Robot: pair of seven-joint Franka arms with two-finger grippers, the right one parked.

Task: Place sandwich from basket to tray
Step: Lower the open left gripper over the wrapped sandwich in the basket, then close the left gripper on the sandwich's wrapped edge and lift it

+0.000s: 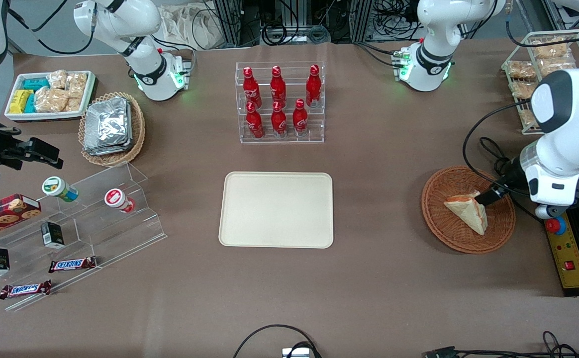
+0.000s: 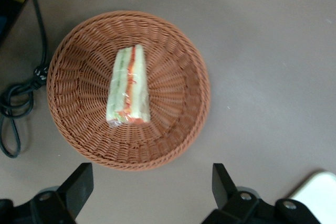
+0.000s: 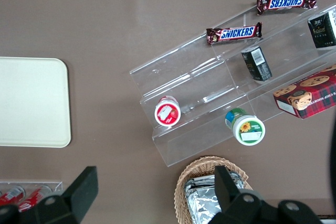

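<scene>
The sandwich (image 1: 467, 211), a pale wedge wrapped in clear film with red-orange and green filling along its edge, lies in the reddish-brown wicker basket (image 1: 434, 219) toward the working arm's end of the table. The left wrist view shows the sandwich (image 2: 128, 85) near the middle of the basket (image 2: 173, 129). My left gripper (image 1: 488, 197) hangs well above the basket's rim, beside the sandwich. It is open and empty, its fingers spread wide (image 2: 151, 187). The cream-beige tray (image 1: 276, 209) lies flat at the table's middle, and its corner shows in the left wrist view (image 2: 321, 188).
A clear rack of red bottles (image 1: 279, 102) stands farther from the front camera than the tray. A control box with a red button (image 1: 565, 248) and black cables (image 2: 16, 103) lie beside the basket. A wire rack of bagged snacks (image 1: 538, 74) stands near the working arm's base.
</scene>
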